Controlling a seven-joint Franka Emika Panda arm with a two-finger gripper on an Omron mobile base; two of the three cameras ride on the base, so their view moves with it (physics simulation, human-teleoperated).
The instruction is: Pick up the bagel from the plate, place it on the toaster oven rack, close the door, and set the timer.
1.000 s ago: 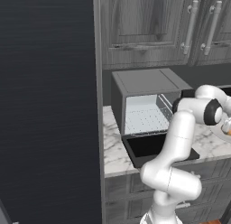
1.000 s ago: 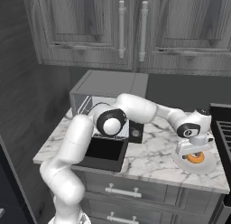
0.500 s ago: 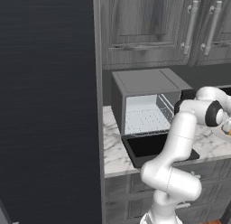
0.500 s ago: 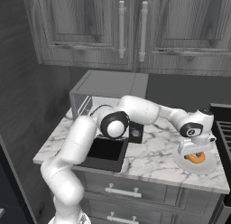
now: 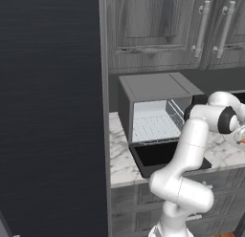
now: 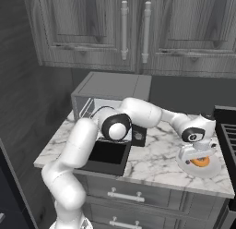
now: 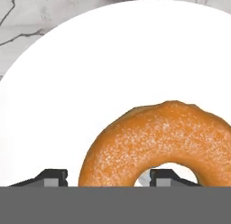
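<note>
Bagel [image 7: 155,142] lies flat on the white plate [image 7: 90,83], which rests on the marble counter [image 6: 156,152] well to the right of the toaster oven [image 6: 113,92]. The arm extends rightward across the counter, wrist bent down, with the gripper [image 6: 199,155] directly over the plate. One fingertip [image 7: 167,177] sits in the bagel's hole, the other outside its rim; the jaws straddle the ring, and whether they grip it cannot be told. The door [image 5: 167,155] lies open, exposing the rack [image 5: 155,126].
</note>
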